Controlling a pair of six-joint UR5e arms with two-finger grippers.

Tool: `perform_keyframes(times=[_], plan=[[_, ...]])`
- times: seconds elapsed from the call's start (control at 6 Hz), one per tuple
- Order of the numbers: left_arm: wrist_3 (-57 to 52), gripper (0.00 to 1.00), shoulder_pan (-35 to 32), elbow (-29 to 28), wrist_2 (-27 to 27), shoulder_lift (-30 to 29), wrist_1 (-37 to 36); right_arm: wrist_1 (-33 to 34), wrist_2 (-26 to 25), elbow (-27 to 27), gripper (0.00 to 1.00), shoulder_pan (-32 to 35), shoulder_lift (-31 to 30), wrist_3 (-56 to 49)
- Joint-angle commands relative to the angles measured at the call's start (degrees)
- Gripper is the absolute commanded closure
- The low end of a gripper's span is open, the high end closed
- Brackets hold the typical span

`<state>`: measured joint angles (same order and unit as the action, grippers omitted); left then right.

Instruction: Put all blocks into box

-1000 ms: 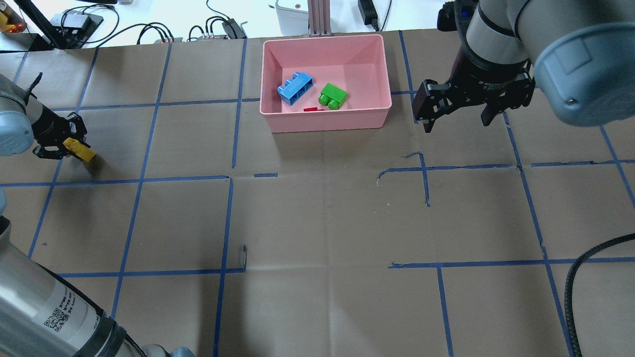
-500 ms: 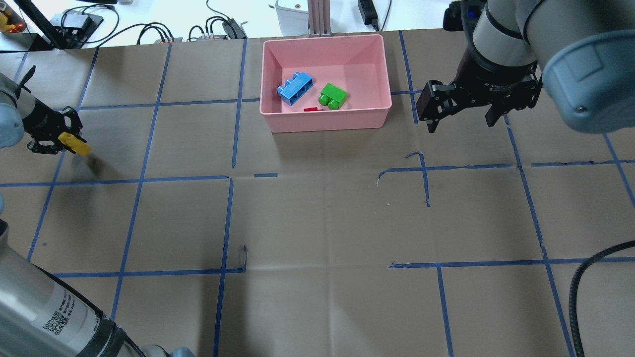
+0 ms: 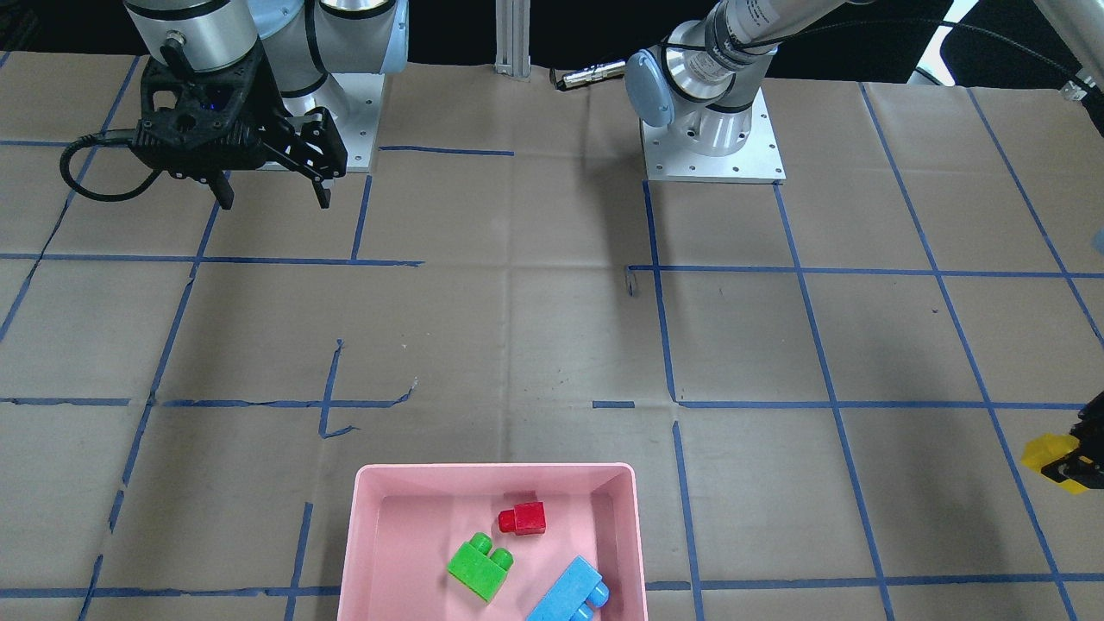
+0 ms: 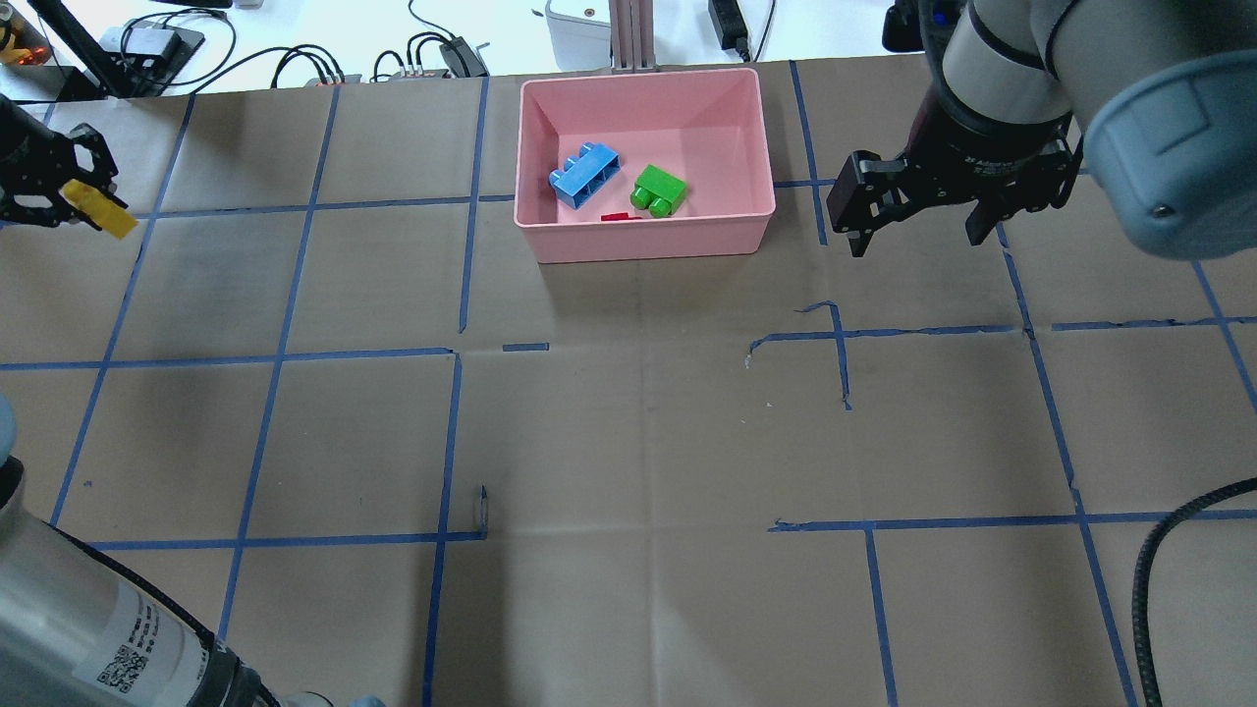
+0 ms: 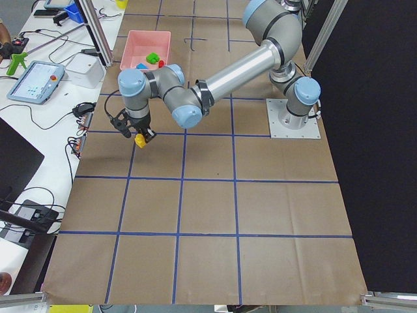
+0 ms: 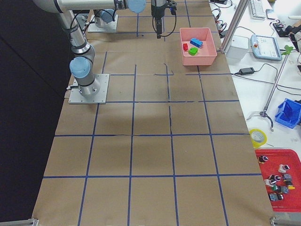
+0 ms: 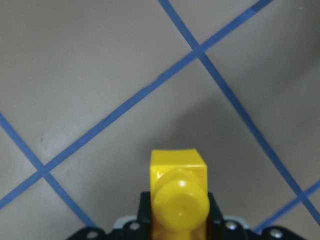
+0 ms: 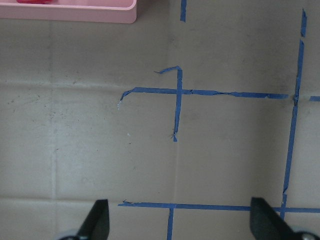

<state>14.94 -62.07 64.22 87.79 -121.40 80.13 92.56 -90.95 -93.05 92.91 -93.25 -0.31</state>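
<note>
The pink box stands at the table's far middle and holds the light-blue block, the green block and the small red block. My left gripper is at the far left, shut on the yellow block and holding it above the table. The yellow block also shows in the left wrist view, at the front-facing view's right edge and in the exterior left view. My right gripper is open and empty, raised to the right of the box.
Blue tape lines cross the brown paper table cover. Cables and devices lie behind the table's far edge. A black cable runs in at the lower right. The two arm bases stand at the robot's side.
My left gripper has lifted the yellow block and carried it toward the far left of the table. My right gripper has drifted slightly further from the box and stayed open.
</note>
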Motion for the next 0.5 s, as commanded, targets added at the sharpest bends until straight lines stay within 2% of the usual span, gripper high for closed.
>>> perform_keyframes(times=[0.0,0.33], plan=[[-3.0,1.0,-10.9,-10.0,0.4,0.2,10.5,0.0,0.1,0.0,0.0,0.0,0.0,0.0],[-2.7,1.0,-21.7,-12.1,-0.6,-1.5,12.3,0.0,0.1,-0.4,0.0,0.0,0.0,0.1]])
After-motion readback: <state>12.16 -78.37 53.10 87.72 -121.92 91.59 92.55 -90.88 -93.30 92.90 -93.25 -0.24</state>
